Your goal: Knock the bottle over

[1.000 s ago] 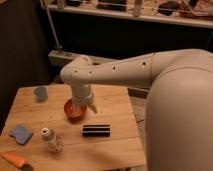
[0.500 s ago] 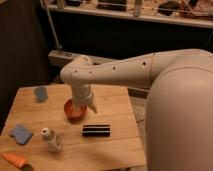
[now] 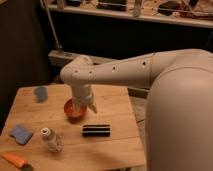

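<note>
The bottle [image 3: 51, 140] is small and clear with a white cap. It stands upright near the front left of the wooden table [image 3: 115, 107]. My gripper [image 3: 83, 106] hangs from the white arm above the red bowl [image 3: 72, 111], behind and to the right of the bottle and apart from it.
A black rectangular bar [image 3: 96, 130] lies right of the bottle. A blue sponge [image 3: 21, 133] and an orange carrot-like object [image 3: 15, 159] lie at the front left. A grey-blue cup [image 3: 40, 93] stands at the back left. A railing and dark wall are behind the table.
</note>
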### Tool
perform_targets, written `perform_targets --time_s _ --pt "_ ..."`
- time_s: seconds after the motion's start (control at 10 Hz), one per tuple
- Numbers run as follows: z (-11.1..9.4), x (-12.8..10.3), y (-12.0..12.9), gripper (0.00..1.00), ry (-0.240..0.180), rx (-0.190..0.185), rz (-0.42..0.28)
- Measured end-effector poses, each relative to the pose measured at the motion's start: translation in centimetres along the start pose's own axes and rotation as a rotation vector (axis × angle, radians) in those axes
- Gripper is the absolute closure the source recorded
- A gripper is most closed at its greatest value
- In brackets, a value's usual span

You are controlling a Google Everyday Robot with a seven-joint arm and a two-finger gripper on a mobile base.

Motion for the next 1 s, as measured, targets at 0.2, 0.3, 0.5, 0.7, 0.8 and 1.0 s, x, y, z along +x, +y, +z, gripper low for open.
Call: perform_targets --time_s 0.2,0.3,0.5,0.7,0.8,1.0 --pt "0.4 0.2 0.9 0.35 -0.015 0.056 -0.078" --pt "0.6 0.4 1.7 0.35 -0.018 0.077 -0.114" --pt "1.0 0.7 3.0 0.35 -0.02 0.106 -0.163" --pt "1.2 0.8 4.5 0.45 -0.03 0.123 -0.207" --pt "1.4 0.9 5.2 0.55 -0.034 0.126 -0.23" --pt "2.0 1.1 6.3 0.73 -0.027 0.132 -0.269"
